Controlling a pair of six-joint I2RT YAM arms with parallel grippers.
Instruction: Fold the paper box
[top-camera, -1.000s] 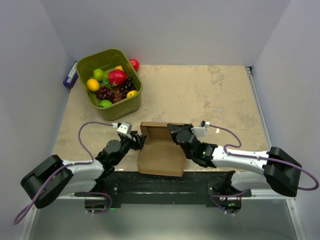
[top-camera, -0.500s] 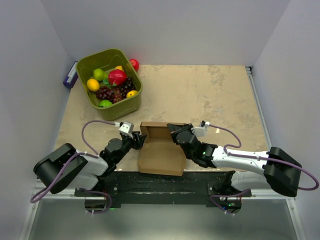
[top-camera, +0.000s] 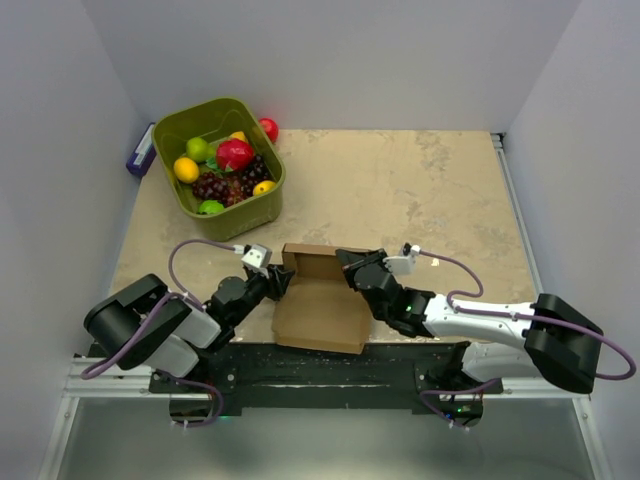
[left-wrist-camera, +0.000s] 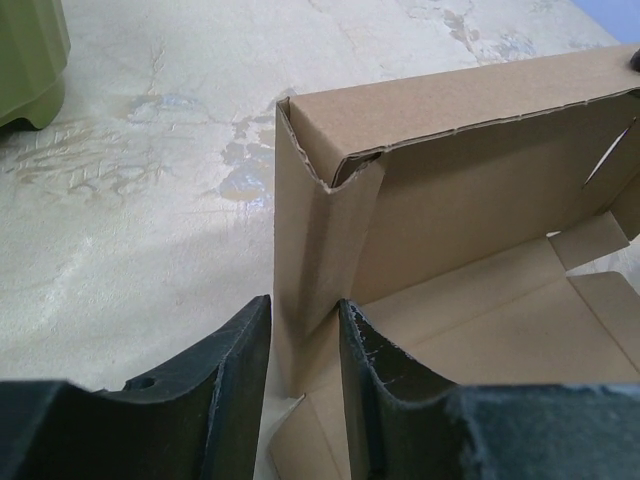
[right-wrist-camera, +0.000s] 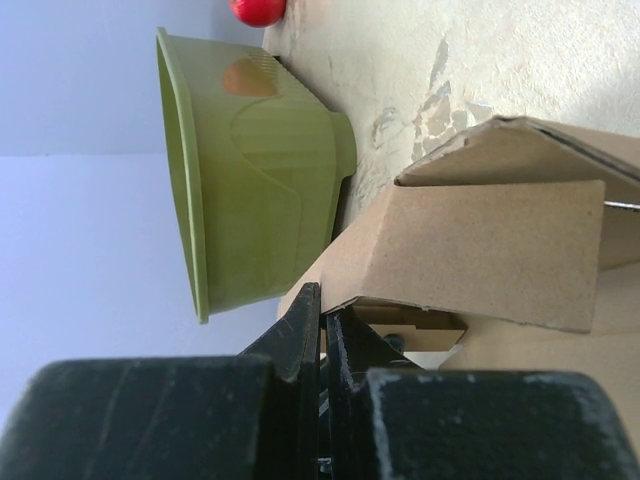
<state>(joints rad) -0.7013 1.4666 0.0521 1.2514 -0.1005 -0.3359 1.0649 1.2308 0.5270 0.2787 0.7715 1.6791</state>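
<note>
The brown paper box (top-camera: 320, 305) lies open at the table's near edge, its back wall raised. My left gripper (top-camera: 279, 283) is at the box's left back corner. In the left wrist view its jaws (left-wrist-camera: 305, 345) stand on either side of the upright left wall (left-wrist-camera: 320, 250) and are closing on it. My right gripper (top-camera: 350, 266) is at the box's right back corner. In the right wrist view its gripper (right-wrist-camera: 322, 305) is almost fully closed on a thin cardboard edge of the box (right-wrist-camera: 480, 250), under a folded flap.
A green basket (top-camera: 218, 160) full of fruit stands at the back left, and also shows in the right wrist view (right-wrist-camera: 250, 170). A red ball (top-camera: 268, 129) lies behind it. A purple object (top-camera: 140, 152) lies at the table's left edge.
My left arm's rear links have swung right and toward the box. Both grippers stay at the box's back corners, and the box has barely moved.
</note>
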